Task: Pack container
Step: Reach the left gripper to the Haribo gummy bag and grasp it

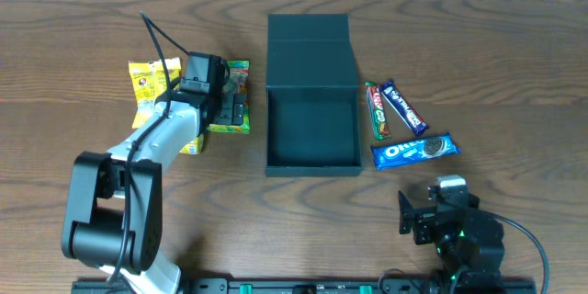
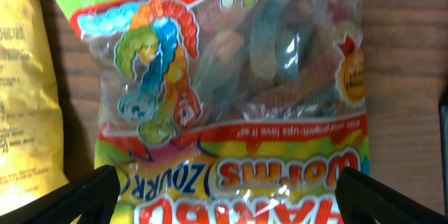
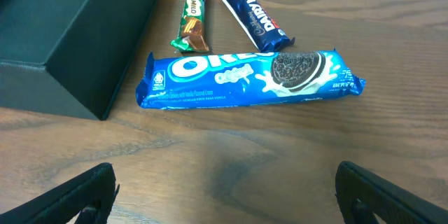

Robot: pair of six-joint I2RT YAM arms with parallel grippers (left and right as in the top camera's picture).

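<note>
Left tool, spread apart, poised over worm bag left of open, empty box at counter centre; right tool, also apart, nearside of Oreo pack; risk: slick, puffy bag slipping from pinch, or dragging adjacent yellow packet.

container: dark teal-black, matte, plain
Oreo packet: bright blue, white lettering, black-and-white biscuit picture
Milo bar: green, with red and brown
chocolate bar: deep blue, white lettering
gummy worms bag: green top, clear window of multicoloured worms, red band
yellow packet: yellow, dark print
table: brown wood grain
</note>
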